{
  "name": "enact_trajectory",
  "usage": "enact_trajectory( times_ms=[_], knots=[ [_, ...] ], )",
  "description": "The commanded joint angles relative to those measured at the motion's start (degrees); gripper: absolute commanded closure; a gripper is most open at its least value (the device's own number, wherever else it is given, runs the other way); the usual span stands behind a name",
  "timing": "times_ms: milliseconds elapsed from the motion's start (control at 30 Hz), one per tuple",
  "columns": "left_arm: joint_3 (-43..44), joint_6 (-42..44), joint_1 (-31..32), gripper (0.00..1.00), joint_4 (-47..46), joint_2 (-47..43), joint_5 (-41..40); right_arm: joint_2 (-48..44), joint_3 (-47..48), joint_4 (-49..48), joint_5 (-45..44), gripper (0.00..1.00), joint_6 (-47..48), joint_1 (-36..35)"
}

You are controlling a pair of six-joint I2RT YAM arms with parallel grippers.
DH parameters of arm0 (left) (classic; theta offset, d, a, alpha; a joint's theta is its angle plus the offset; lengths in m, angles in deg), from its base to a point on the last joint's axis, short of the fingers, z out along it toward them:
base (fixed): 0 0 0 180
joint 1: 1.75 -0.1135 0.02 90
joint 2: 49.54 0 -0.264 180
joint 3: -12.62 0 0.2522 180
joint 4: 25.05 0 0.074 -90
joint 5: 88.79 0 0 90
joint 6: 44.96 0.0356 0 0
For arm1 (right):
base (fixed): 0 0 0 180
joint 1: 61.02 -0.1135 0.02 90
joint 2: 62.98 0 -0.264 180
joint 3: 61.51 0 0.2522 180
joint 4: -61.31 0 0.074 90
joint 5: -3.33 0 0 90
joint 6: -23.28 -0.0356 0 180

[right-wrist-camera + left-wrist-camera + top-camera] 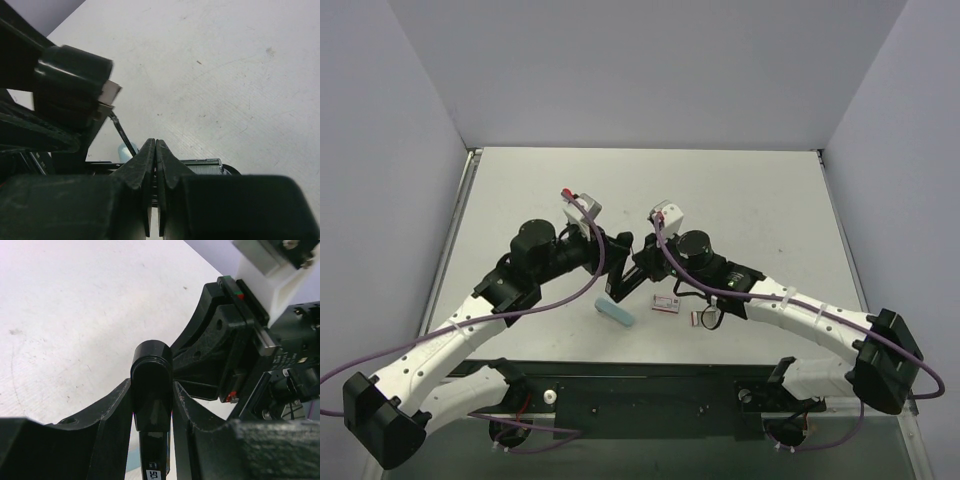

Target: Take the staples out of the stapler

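Note:
The black stapler [151, 365] is held up off the table, opened. My left gripper [152, 385] is shut on its rounded top arm, which also shows in the right wrist view [75, 75] with a thin black spring rod below it. The staples [201, 167], a ribbed silver strip, lie in the stapler's open channel. My right gripper [155, 142] is shut, its tips just in front of that strip; I cannot tell if they touch it. In the top view both grippers, left [617, 262] and right [640, 268], meet at mid-table.
A light blue piece [617, 312] lies on the table below the grippers. A small red-and-white box [665, 303] and a small grey-framed box [698, 318] lie just right of it. White walls [410, 120] enclose the table on three sides.

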Motion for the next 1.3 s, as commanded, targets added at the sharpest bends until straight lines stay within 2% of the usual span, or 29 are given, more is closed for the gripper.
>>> enact_trajectory(
  times_ms=[0, 100, 767, 1267],
  knots=[
    [3.45, -2.10, 0.08, 1.00, -14.44, -0.71, -4.05, 2.32, -2.87, -8.00, 4.72, 1.00, -3.55, 4.18],
    [3.89, -2.45, 0.08, 1.00, -15.76, -0.88, -6.43, 3.64, -4.02, -11.79, 6.13, 1.00, -4.70, 6.04],
    [3.28, -5.17, 0.17, 1.00, -30.00, 4.91, -20.13, 12.25, -2.70, -19.00, 9.21, 1.00, -9.10, 6.83],
    [5.47, -5.53, 0.69, 1.00, -37.12, 12.29, -23.92, 14.63, -1.82, -22.95, 13.34, 1.00, -12.61, 7.45]
  ],
)
